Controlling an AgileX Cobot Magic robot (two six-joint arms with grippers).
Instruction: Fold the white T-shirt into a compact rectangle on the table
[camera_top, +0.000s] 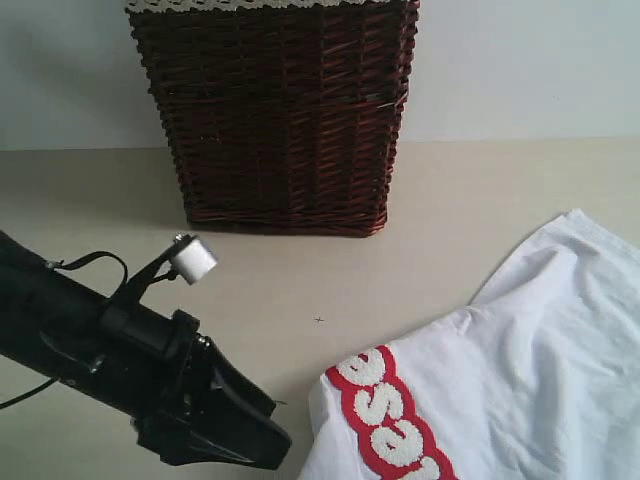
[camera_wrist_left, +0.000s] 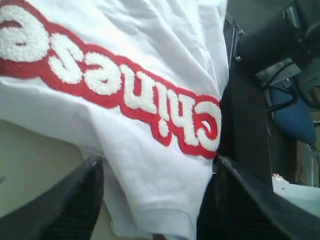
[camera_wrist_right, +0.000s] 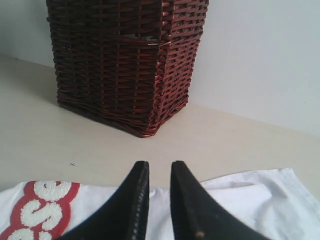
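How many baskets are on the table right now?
1. The dark wicker basket stands at the back of the table by the wall, apart from the white T-shirt. More could sit outside these views.

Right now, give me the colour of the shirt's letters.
White letters, red outline; left wrist view shows them best.

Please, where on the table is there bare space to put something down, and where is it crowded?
In the exterior view, bare table lies between the wicker basket and the white T-shirt, and left of the basket up to the wall. Crowded: the left arm fills the lower left, the shirt the lower right.
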